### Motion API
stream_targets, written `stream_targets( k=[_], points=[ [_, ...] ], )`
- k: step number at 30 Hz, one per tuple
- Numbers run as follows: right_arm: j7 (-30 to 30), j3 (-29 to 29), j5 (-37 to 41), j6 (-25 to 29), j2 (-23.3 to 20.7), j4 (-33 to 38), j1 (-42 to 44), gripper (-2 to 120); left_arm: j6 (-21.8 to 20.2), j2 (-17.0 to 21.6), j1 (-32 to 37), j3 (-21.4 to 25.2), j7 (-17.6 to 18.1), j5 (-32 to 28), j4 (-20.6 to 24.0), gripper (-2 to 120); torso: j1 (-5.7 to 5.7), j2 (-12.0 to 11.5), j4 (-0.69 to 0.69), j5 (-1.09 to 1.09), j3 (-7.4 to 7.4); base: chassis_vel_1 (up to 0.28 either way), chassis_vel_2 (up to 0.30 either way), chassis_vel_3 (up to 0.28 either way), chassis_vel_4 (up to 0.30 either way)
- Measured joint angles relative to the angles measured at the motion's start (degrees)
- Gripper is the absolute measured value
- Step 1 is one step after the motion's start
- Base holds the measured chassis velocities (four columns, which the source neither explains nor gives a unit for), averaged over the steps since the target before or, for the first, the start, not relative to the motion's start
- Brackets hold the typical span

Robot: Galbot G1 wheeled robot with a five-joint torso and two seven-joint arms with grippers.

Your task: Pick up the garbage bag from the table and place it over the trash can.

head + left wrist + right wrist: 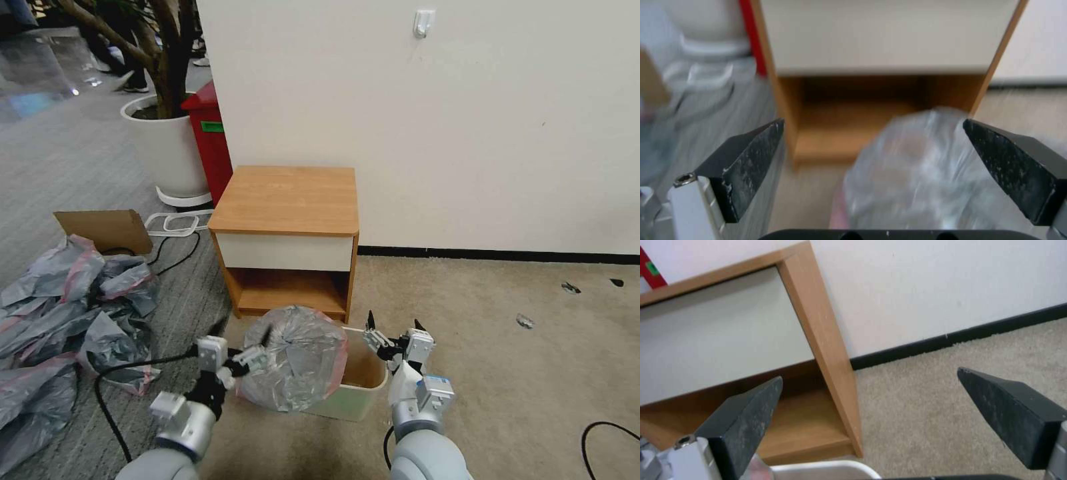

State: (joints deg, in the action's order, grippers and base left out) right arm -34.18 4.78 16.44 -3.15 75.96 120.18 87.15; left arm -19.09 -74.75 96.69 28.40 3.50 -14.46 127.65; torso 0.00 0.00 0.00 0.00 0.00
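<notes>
- Garbage bag (293, 360), thin translucent grey plastic with a pink-red band at its rim: puffed up and draped over the near-left part of the trash can (363, 390), a small cream-white rectangular plastic bin. Bin's far-right opening uncovered, brown inside showing.
- Trash can on the carpet, just in front of the table (287, 200), a small light-brown wooden nightstand with white drawer front. Tabletop bare.
- Progress, as judged: pickup done, bag off the table and at the bin; rim not yet stretched round the whole opening. Seating over the right rim left to do.
- Left gripper (257, 347) at the bag's left side, beside the bin. Jaws spread wide in the left wrist view, nothing clamped; bag (925, 173) bulging between and beyond the fingers (751, 160).
- Right gripper (395, 328) above the bin's right rim, apart from the bag, jaws parted and empty.
- Head view: whole layout, bag-to-bin coverage, plus heap of grey-and-pink bags (60, 333) on the floor well left of the bin.
- Right wrist view: nightstand side panel (826, 350), shelf gap, a curve of white bin rim (826, 470); coverage not readable there.
</notes>
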Motion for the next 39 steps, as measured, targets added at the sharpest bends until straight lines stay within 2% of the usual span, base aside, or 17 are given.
stream_targets(
  k=[1,2,4,5,8,11,19,24,31,39],
  points=[
    [0.1,0.2,-0.2,0.3,0.1,0.4,0.5,100,-4.5,-0.1,-0.7,-0.3,0.7,-0.9,0.6,100,0.0,0.0,0.01,0.0,0.0,0.0,0.0,0.0,0.0],
    [0.1,0.4,-0.3,0.4,0.1,0.6,0.7,100,-7.2,-0.2,-1.1,-0.5,1.2,-1.3,0.9,100,0.0,0.0,0.0,0.0,0.0,0.0,0.0,0.0,0.0],
    [0.3,1.3,-0.8,1.4,0.1,1.7,2.3,100,-16.7,-0.8,-2.9,-1.0,3.3,-4.3,1.7,100,0.0,0.0,0.0,0.0,0.0,0.0,0.0,0.0,0.0],
    [0.3,1.3,-0.8,1.4,0.1,1.7,2.3,100,-16.7,-0.8,-2.9,-1.0,3.3,-4.3,1.7,100,0.0,0.0,0.0,0.0,0.0,0.0,0.0,0.0,0.0],
    [0.5,2.8,-1.2,2.4,-0.2,3.6,4.5,100,-21.0,-1.3,-5.4,-1.4,4.4,-6.4,0.4,100,0.0,0.0,0.0,0.0,0.0,0.0,0.0,0.0,0.0],
    [0.6,3.7,-1.4,2.8,-0.3,4.4,5.5,100,-21.7,-1.4,-6.4,-1.6,4.7,-7.6,-0.6,100,0.0,0.0,0.0,-0.01,0.0,0.0,0.0,0.0,0.0],
    [0.9,5.6,-3.2,3.9,0.6,5.5,8.1,100,-22.2,-2.2,-11.7,-2.8,6.0,-14.0,-7.2,100,0.0,0.0,0.0,0.0,0.0,0.0,0.0,0.0,0.0],
    [1.2,5.4,-4.5,4.2,1.6,5.4,8.5,100,-22.3,-2.8,-14.0,-4.0,6.0,-16.4,-9.0,100,0.0,0.0,0.0,0.0,0.0,0.0,0.0,0.0,0.0],
    [1.2,5.3,-4.8,4.3,2.4,5.1,8.8,100,-22.6,-2.6,-14.9,-4.3,5.8,-16.4,-10.7,100,0.0,0.0,0.0,0.0,0.0,0.0,0.0,0.0,0.0],
    [1.3,5.3,-5.3,4.9,2.7,4.5,9.0,100,-23.2,-0.2,-17.6,-4.5,3.6,-21.4,-13.1,100,0.0,0.0,0.0,0.0,0.0,0.0,0.0,0.0,0.0]
  ],
)
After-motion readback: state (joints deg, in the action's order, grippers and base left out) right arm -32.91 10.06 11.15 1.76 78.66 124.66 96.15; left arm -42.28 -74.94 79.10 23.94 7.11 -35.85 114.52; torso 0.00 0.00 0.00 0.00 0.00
